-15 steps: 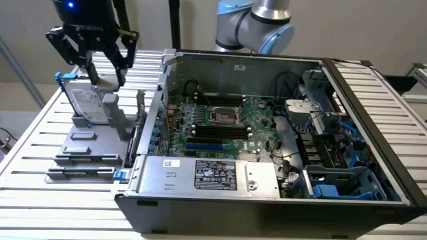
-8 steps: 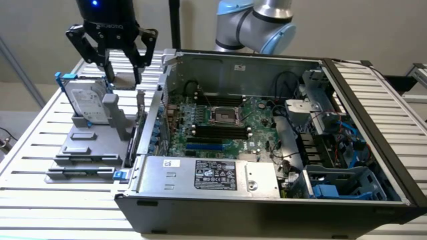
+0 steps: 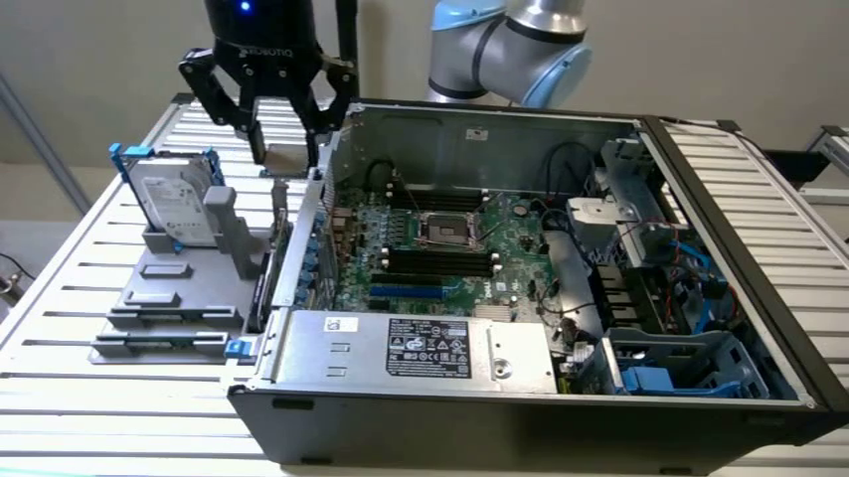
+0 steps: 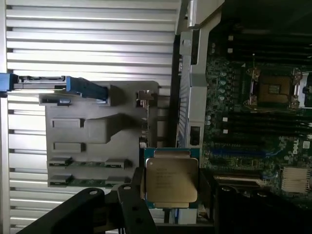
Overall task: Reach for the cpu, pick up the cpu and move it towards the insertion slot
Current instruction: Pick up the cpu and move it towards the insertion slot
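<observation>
The black two-fingered gripper [image 3: 281, 129] is hanging above the slatted metal tabletop [image 3: 80, 268], just outside the open computer case [image 3: 558, 397] and beyond the grey plastic parts holder [image 3: 186, 298]. Its fingers are gripping the small square silver-topped cpu [image 4: 170, 182] between them. The silver-framed, dark-centred insertion slot [image 3: 444, 229] is sitting on the green motherboard [image 3: 511, 224], well apart from the chip.

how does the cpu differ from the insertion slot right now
The cpu has a closed, shiny silver top; the insertion slot is an open silver frame around a dark centre. The cpu sits outside the computer case, between the gripper's fingers; the insertion slot lies flat on the green motherboard inside the case. In the wrist view the cpu looks larger because it is nearer. Both are square and metallic.
</observation>
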`<action>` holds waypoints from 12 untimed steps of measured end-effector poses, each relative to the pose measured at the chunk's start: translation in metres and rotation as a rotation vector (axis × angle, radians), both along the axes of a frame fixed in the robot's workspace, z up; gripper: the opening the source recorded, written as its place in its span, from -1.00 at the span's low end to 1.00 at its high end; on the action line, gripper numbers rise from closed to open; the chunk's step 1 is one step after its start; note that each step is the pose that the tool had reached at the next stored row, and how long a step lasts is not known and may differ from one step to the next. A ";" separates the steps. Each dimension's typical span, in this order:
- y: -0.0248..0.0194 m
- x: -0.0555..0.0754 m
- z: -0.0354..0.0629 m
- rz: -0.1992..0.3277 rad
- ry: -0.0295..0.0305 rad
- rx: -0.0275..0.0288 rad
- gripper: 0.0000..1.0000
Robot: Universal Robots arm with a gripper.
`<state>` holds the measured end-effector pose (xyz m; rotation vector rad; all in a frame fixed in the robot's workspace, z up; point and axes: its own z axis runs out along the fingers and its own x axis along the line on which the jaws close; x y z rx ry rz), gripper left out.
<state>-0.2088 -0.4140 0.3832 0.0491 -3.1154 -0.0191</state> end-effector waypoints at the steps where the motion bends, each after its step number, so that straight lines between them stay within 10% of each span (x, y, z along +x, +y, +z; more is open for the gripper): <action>1: 0.0000 0.005 0.0000 0.000 0.0000 0.0014 0.08; 12: 0.0000 0.055 0.0000 0.002 -0.0001 0.0091 0.08</action>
